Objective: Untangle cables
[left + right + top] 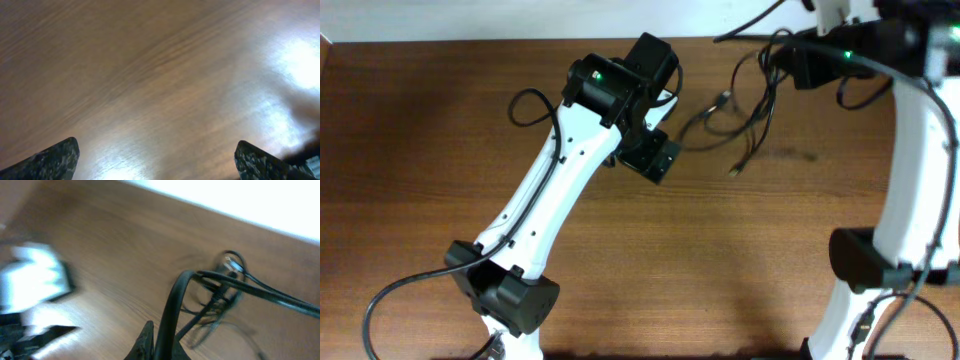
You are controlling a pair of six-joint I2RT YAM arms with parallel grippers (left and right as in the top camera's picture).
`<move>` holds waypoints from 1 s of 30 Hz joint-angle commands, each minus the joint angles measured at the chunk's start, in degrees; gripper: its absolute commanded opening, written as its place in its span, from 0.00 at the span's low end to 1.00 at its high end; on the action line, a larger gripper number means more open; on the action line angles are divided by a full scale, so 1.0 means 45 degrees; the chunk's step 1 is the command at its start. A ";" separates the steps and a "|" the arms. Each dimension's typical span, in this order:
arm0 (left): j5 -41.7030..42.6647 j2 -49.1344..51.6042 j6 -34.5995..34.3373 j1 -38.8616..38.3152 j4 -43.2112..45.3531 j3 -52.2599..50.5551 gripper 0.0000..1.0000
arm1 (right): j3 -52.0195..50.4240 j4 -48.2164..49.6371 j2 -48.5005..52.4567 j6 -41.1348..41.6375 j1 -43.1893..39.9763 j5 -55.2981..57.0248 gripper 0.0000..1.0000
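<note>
The cables (752,112) are thin black cords with metal-tipped plugs. They hang in a loose tangle above the wooden table at the upper right. My right gripper (788,62) is shut on the cables and holds part of the bundle up. In the right wrist view the cable (172,311) runs up between the closed fingers (159,347) toward the tangle (225,282). My left gripper (658,158) is open and empty, just left of the cables' loose ends. The left wrist view shows its two fingertips (160,159) wide apart over bare wood.
The wooden table (740,260) fills the view, with a pale wall edge at the back. Thicker black arm cables loop at the front left (390,300) and front right (910,310). The left arm (545,205) crosses the table's middle.
</note>
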 commanded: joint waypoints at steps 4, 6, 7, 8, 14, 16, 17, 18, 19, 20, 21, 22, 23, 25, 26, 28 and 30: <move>0.5008 -0.0316 0.4512 -0.0262 0.1783 0.0121 0.96 | 0.1146 -0.0049 -0.2749 0.0471 0.2166 -0.0835 0.04; 0.5051 -0.0316 0.4507 -0.0350 0.2215 0.0121 0.96 | 0.1146 -0.0073 -0.2992 0.0510 0.2166 -0.0622 0.04; 0.5387 -0.0316 0.4507 -0.0350 0.2506 0.0121 0.96 | 0.1146 -0.0073 -0.3143 0.0602 0.2166 -0.0617 0.04; 0.6324 -0.0316 0.4503 -0.0350 0.2968 0.0126 0.97 | 0.1146 -0.0073 -0.3167 0.0816 0.2166 -0.0627 0.04; 0.7174 -0.0073 0.4503 -0.0860 0.4493 -0.0170 0.63 | 0.1146 -0.0073 -0.3628 0.0952 0.3580 -0.0627 0.04; 0.6790 0.0636 0.4498 -0.1311 0.5051 -0.0393 0.65 | 0.1146 -0.0073 -0.4167 0.0947 0.3735 -0.0617 0.04; 0.6795 0.1117 0.4498 -0.1530 0.5192 -0.0393 0.71 | 0.1146 -0.0073 -0.4415 0.0947 0.3735 -0.0612 0.04; 0.6805 0.1622 0.4498 -0.1783 0.5362 -0.0393 0.71 | 0.1146 -0.0073 -0.4677 0.0947 0.3735 -0.0612 0.04; 0.6800 0.1967 0.4498 -0.2035 0.5469 -0.0393 0.58 | 0.1141 -0.0078 -0.4784 0.0957 0.3735 -0.0617 0.04; 0.6742 0.2098 0.4498 -0.2191 0.5474 -0.0393 0.00 | 0.1112 -0.0073 -0.4833 0.1083 0.3735 -0.0617 0.04; 0.6397 0.2127 0.4493 -0.2200 0.5455 -0.0393 0.00 | 0.1112 -0.0073 -0.4843 0.1141 0.3735 -0.0612 0.04; 0.5115 0.2127 0.4425 -0.2200 0.5289 -0.0393 0.00 | 0.1112 -0.0078 -0.4843 0.1146 0.3735 -0.0563 0.04; 0.1807 0.2127 0.3546 -0.2142 0.4721 -0.0393 0.00 | 0.1112 -0.0078 -0.4877 0.1180 0.3735 -0.0029 0.04; -0.0986 0.2127 0.3385 -0.1409 0.3109 -0.0393 0.00 | 0.1112 -0.0078 -0.4945 0.1865 0.3701 0.2341 0.04; -0.1117 0.2127 0.3385 -0.0690 0.2283 -0.0393 0.00 | 0.1112 -0.0078 -0.4964 0.2346 0.3701 0.3954 0.04; -0.0952 0.2127 0.2987 0.1049 0.1836 -0.0393 0.00 | 0.1112 -0.0078 -0.4988 0.2909 0.3701 0.5610 0.04; -0.0170 0.2127 0.2657 0.3113 0.1530 -0.0393 0.00 | 0.1112 -0.0078 -0.5022 0.3818 0.3701 0.7679 0.04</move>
